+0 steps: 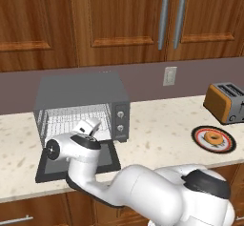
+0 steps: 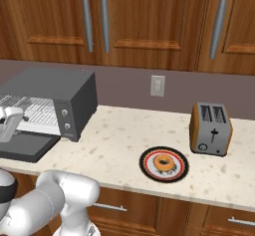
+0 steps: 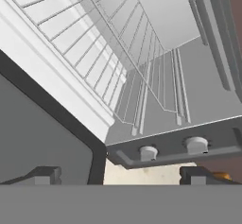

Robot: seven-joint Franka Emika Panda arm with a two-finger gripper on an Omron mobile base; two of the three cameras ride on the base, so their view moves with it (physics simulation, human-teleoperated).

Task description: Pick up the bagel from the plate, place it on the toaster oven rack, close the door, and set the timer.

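On the speckled countertop (image 1: 162, 134), beneath wooden wall cabinets (image 1: 119, 20), the toaster oven (image 1: 81, 94) stands at the left with its door (image 1: 107, 160) folded down flat in front of the cavity. Its side panel carries two small round knobs (image 1: 120, 120), one above the other. Inside the cavity the silvery wire rack (image 1: 71, 118) spans nearly the full width and holds nothing.

The white arm reaches from the base toward the oven mouth, and the gripper (image 3: 118, 173) hangs over the lowered door, just in front of the rack. From the hand view, the two dark fingertips (image 3: 45, 175) stand wide apart with nothing between them; beyond them lie the door's dark edge, the rack's wires and the two knobs on the panel.

Well apart from the oven, toward the right end of the counter, the plate (image 2: 149, 173) with red rim and black band lies flat. The bagel (image 2: 165, 163), brown and ring-shaped, rests at its centre, untouched. Just behind and to the right of the plate stands an orange slot toaster (image 2: 211, 129), upright, its lever side facing the counter's front edge. A pale wall outlet (image 2: 157, 85) sits on the backsplash between the oven and the slot toaster.
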